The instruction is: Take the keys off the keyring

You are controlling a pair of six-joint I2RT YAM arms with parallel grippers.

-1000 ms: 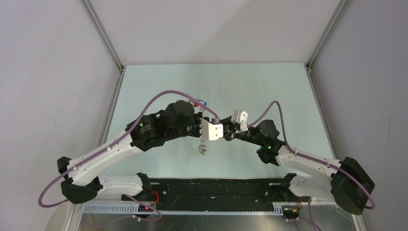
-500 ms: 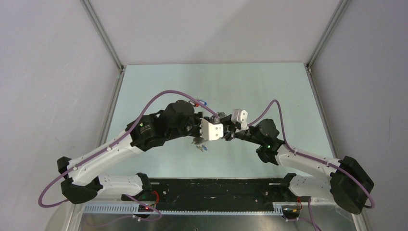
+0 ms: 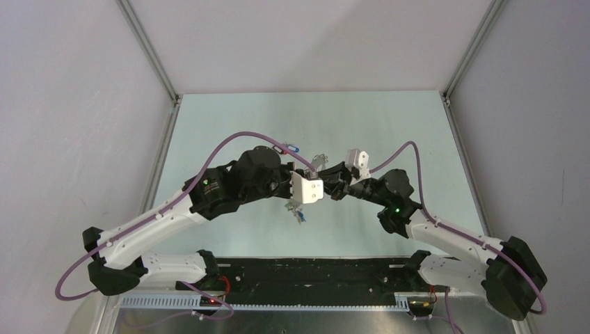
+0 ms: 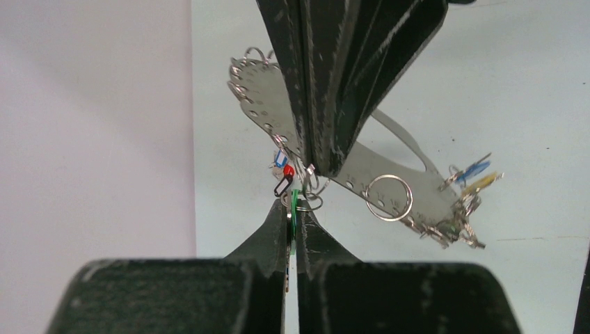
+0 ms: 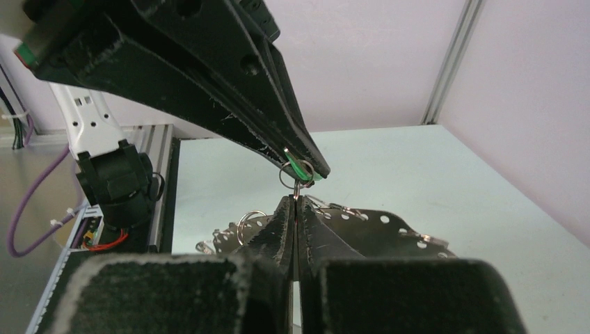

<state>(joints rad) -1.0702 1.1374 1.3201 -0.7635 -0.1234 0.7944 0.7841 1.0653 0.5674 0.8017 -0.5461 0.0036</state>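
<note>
The keyring (image 4: pixel 261 94), a flat grey hoop pierced with holes along its rim, hangs in the air above the table (image 4: pixel 529 104), tilted. Small silvery rings fringe it. Blue and yellow keys (image 4: pixel 476 175) dangle at its far end, and red and black heads cluster close under its middle.

The right gripper (image 4: pixel 323 163) is clamped tight on a small ring at the hoop's rim near that cluster, seemingly to steady the hoop for the other arm. Just below the hoop, the left gripper (image 4: pixel 293 209) is pinched narrow on what looks like a green-headed key (image 4: pixel 294 200). The key's small ring (image 5: pixel 290 175) sits right at the hoop's edge, between the two sets of tips.

The two arms oppose each other, so the step in hand is probably working this key free. Whether its ring is threaded through the hoop cannot be told.
</note>
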